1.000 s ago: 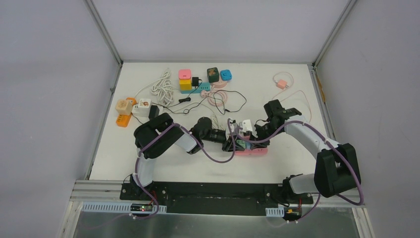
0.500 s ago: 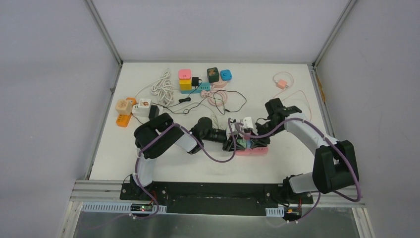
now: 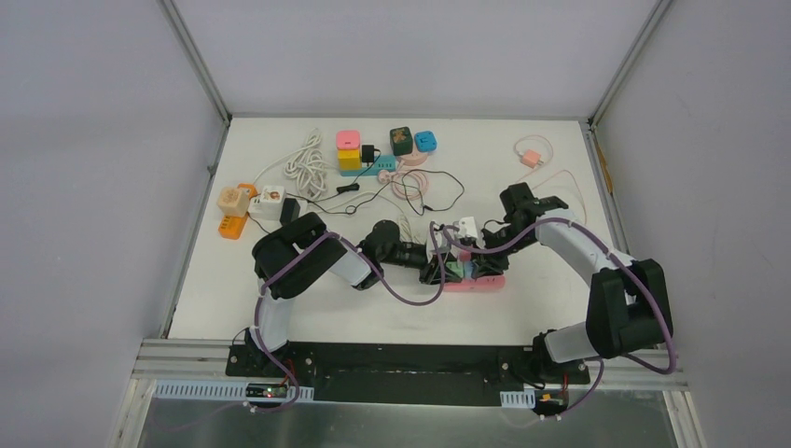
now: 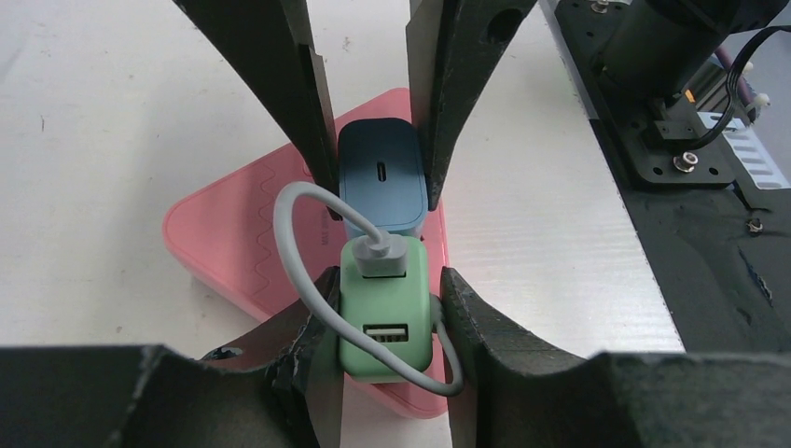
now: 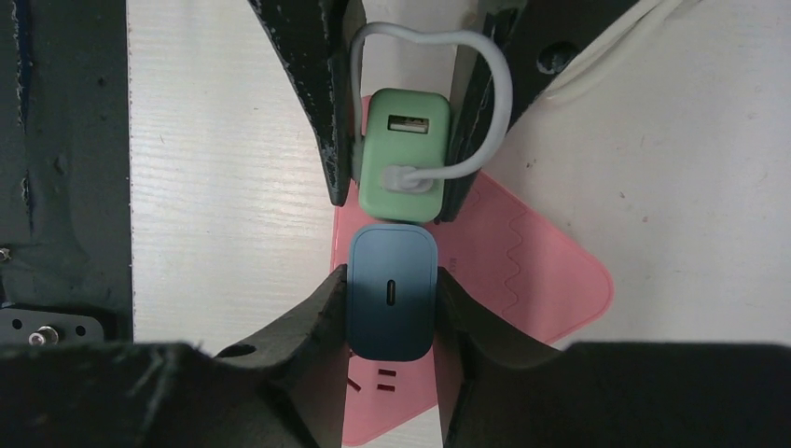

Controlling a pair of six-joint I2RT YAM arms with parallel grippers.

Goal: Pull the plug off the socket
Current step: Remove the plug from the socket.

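A pink socket strip [image 3: 487, 283] lies flat at the table's middle, also in the left wrist view [image 4: 233, 233] and the right wrist view [image 5: 532, 271]. A green USB plug [image 4: 384, 327] with a grey cable [image 4: 284, 233] and a dark blue plug [image 5: 392, 303] stand side by side on it. My left gripper [image 4: 384, 313] is shut on the green plug's sides. My right gripper [image 5: 392, 299] is shut on the blue plug, facing the left one. Whether the blue plug's pins are still seated is hidden.
Coloured cube adapters [image 3: 349, 149], a teal strip [image 3: 373, 168], a white coiled cord [image 3: 306, 163] and black cables [image 3: 420, 191] lie at the back. An orange strip with white adapters [image 3: 244, 203] is at far left. A pink charger with cable [image 3: 532, 159] is at back right.
The right arm's elbow and wrist have shifted slightly toward the back of the table. The left arm and pink strip have stayed put.
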